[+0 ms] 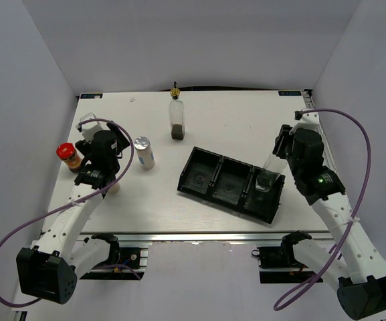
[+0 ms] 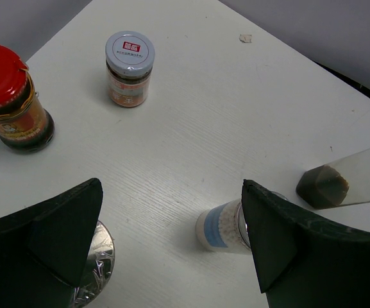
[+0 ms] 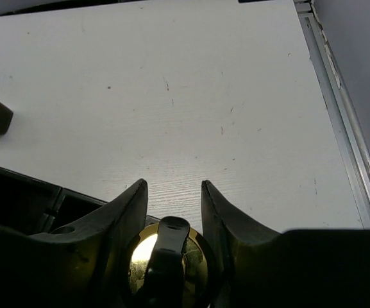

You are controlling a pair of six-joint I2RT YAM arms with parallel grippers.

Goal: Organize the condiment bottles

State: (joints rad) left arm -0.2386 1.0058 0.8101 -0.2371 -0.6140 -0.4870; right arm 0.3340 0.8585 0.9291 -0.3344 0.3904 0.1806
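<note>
Condiment bottles [image 1: 144, 152] mostly unsorted. Tall bottle [image 1: 267, 172] has base in right-end compartment of black tray [image 1: 203, 175]. Right hand [image 3: 172, 186] closed round its gold top, not yet released.

On desk [image 1: 246, 120], outside tray:
- second tall bottle [image 1: 176, 122], far side
- shaker [image 2: 223, 226]
- red-capped jar [image 1: 69, 156]
- pale-lidded jar [image 2: 129, 67]
- second shaker [image 2: 100, 251], beneath left hand [image 2: 170, 186]

Left hand fingers spread, holding nothing. Judgement: early stage, five still to place.

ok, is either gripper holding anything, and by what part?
Right gripper is shut on a tall glass bottle at its top end, fingers on either side of the gold pourer top. Left gripper is open, holding nothing.
</note>
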